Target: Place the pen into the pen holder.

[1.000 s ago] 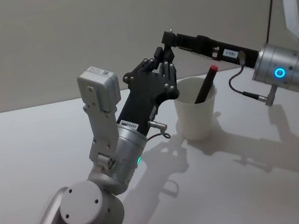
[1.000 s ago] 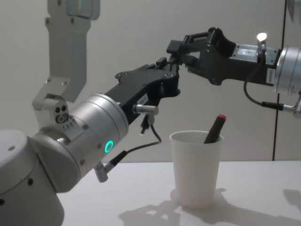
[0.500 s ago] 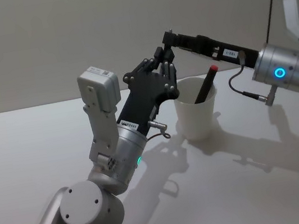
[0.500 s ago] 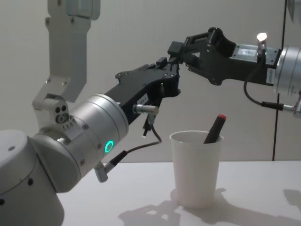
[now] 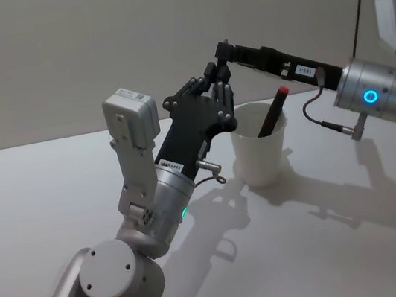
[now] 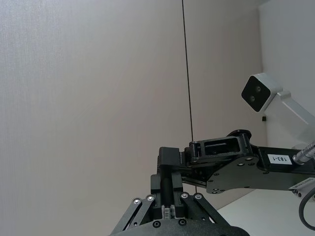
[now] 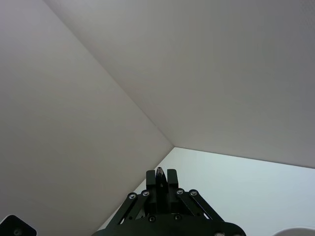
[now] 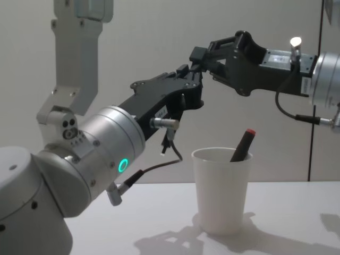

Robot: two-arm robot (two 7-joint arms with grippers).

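On the left of the white bench (image 5: 31,190), the left pincer (image 5: 215,79) hangs raised, fingers closed on a dark pen. Just right of it the pen holder (image 5: 261,155) stands upright, the red-capped pen (image 5: 273,110) leaning inside with its cap above the rim. From the right, the right pincer (image 5: 221,45) reaches over the cup, likewise closed on the dark pen, its tip close to the left one.

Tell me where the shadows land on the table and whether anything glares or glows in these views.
Head view: soft overlapping shadows of both arms and the pen holder fall on the table toward the robot; a blue ring light glows on the right arm. Chest view: a small lamp flares white on the right wrist.
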